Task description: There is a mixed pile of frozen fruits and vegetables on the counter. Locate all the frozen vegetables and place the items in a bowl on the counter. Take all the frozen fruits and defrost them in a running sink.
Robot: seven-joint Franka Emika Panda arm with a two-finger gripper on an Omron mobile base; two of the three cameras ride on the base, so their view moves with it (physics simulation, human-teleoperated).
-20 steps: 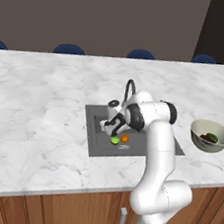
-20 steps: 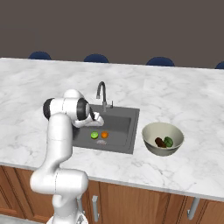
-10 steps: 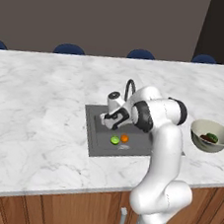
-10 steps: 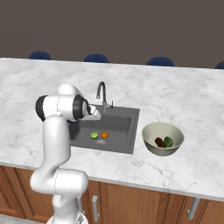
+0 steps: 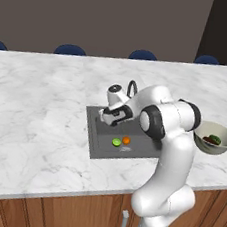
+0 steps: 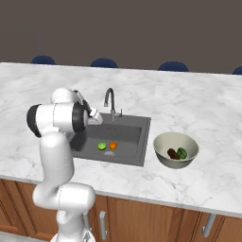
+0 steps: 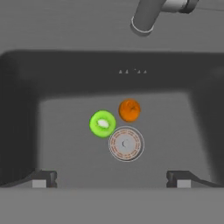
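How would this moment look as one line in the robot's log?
gripper: open, above sink | orange, kiwi: in sink by drain | bowl: two dark pieces

The sink [image 7: 57, 144] floor is largely bare in the hand view: its lower left, lower right and upper portions are unobstructed. Three items crowd the centre of the frame: the lime-green piece [image 7: 103, 124], the orange ball [image 7: 129, 110] just beside it, and the drain [image 7: 126, 144] directly below both. The faucet [image 7: 148, 16] spout overhangs the basin at the top centre of the frame and obstructs descent there.

In the right base view, the counter [image 6: 198, 106] offers wide clear surface across the upper frame. The bowl [image 6: 176, 150] stands right of the sink, at centre right, near the basin edge.
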